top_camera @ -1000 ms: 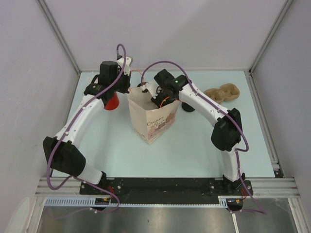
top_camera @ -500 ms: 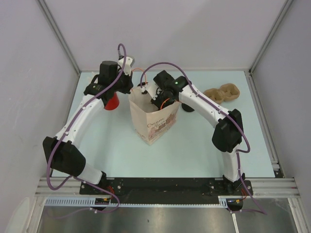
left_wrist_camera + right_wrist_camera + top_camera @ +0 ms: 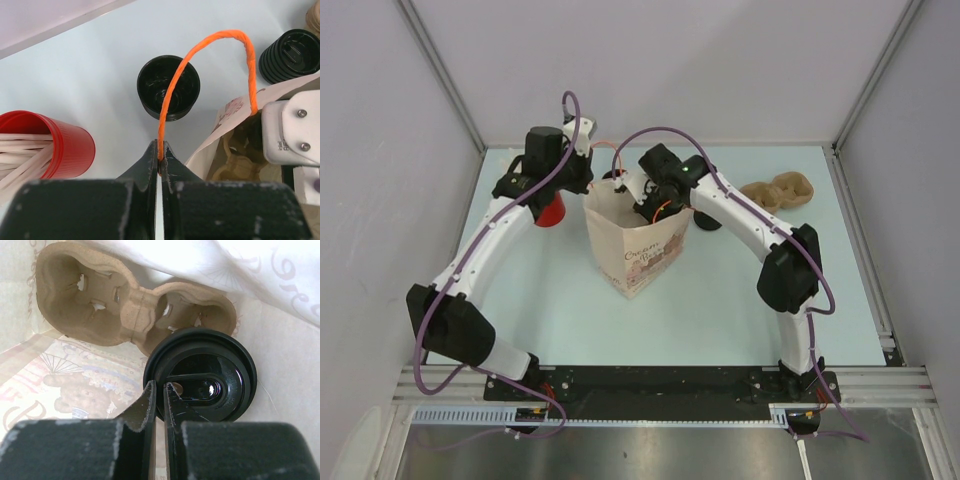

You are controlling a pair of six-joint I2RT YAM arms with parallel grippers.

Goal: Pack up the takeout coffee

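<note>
Paper bag [image 3: 280, 280] — carrier [image 3: 90, 295], black cup [image 3: 220, 365] inside.

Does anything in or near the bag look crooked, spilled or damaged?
Nothing is spilled or broken. Only the paper bag looks askew: the left gripper pinches its orange handle, and one wall sags inward above the cardboard carrier, where the right gripper holds a black lidded cup by its rim.

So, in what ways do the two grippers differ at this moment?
The left gripper pinches the orange handle of the bag; the right gripper pinches the rim of a black cup. The left gripper is outside the bag; the right gripper reaches inside it, above the tray. Both are shut on something thin.
</note>
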